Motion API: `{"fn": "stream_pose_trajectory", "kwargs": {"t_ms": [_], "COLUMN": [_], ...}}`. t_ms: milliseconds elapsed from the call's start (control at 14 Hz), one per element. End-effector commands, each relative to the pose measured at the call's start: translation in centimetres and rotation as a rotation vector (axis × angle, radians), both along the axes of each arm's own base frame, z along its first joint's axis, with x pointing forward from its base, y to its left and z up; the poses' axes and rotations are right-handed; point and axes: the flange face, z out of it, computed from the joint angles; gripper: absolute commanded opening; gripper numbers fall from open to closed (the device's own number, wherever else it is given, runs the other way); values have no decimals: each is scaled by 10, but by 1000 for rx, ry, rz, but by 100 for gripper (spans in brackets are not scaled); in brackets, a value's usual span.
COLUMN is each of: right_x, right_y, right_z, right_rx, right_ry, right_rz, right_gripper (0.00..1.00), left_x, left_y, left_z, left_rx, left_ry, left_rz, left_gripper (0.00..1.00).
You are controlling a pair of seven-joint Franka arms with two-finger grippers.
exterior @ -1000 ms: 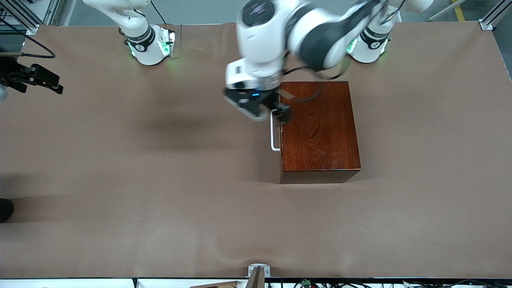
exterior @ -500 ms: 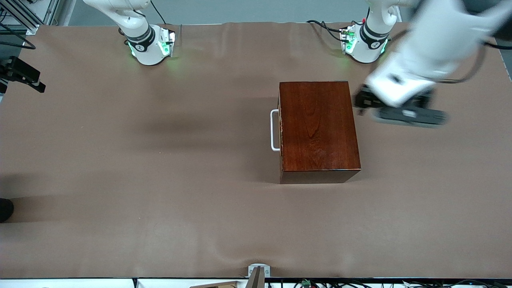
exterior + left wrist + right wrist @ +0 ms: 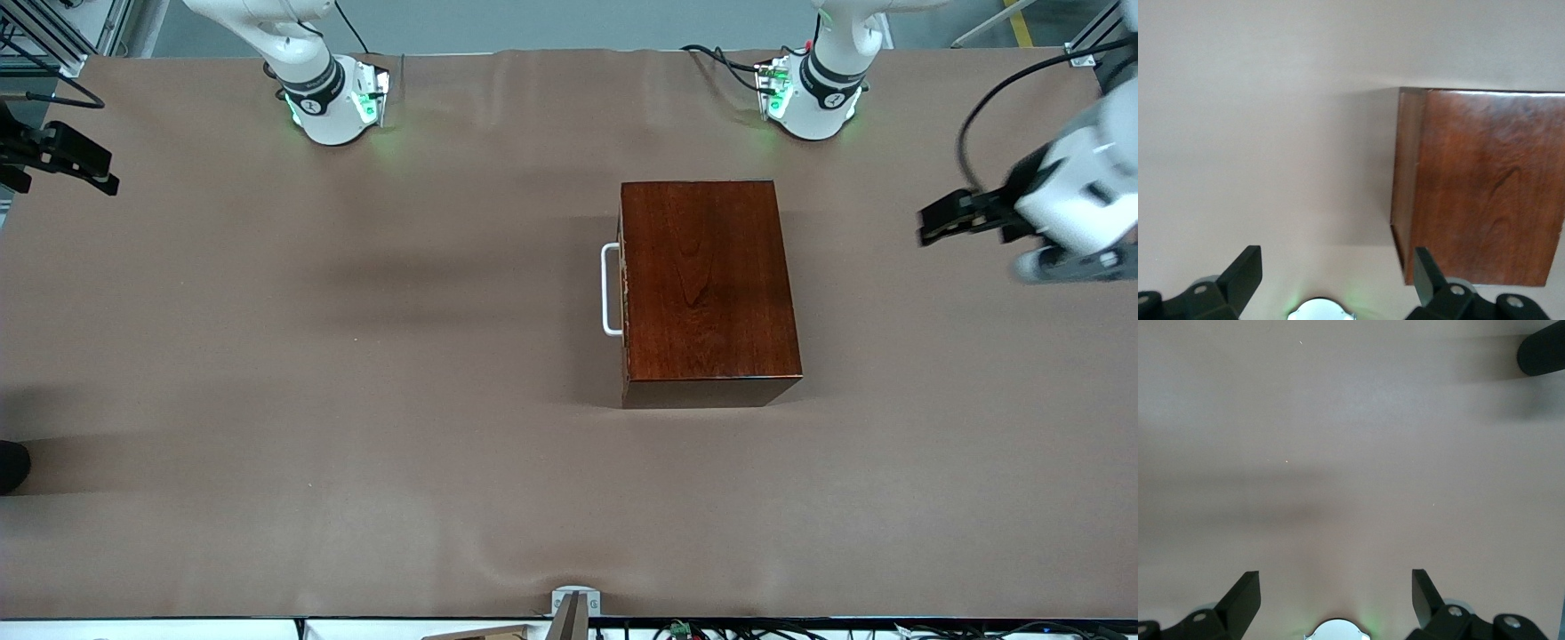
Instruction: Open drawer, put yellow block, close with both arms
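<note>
Drawer [image 3: 624,289] sits shut in its mahogany box [image 3: 707,284] mid-bench [image 3: 356,400], bare bench around every edge, while left gripper [image 3: 944,218] and right gripper [image 3: 84,164] hang wide over opposite ends.

The left gripper [image 3: 933,220] hangs in the air over the table at the left arm's end, its white wrist tilted and its black fingers [image 3: 1245,273] spread wide apart with nothing between them. The right gripper [image 3: 93,173] is held over the table's edge at the right arm's end, fingers [image 3: 1241,597] likewise parted and empty.
</note>
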Motion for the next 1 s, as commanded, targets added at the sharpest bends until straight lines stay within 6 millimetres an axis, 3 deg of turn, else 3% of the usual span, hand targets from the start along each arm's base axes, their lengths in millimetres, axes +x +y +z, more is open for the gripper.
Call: {"fn": "stream_pose_trajectory", "kwargs": {"t_ms": [0,143,643,929], "right_x": [-6,-6,13,11], "right_y": [-7,-22,8,6], "right_z": [5,5,-3,-15], "right_rx": [-19,-6,75,120], "right_ry": [-1,-7,-76,-28], "right_rz": [-33,-57,-12,-10], "right_gripper": [100,100,100,100], "left_x": [-40,-47,-26,-19], "left_y": [18,19,12,15], "left_z": [-5,-13,-19,-20], "left_rx": [-23,-19,-17,-11], "left_ry": [-70,-98,-95,-97], "left_rz": [1,0,-9,-1], "left_gripper": [100,100,100,100]}}
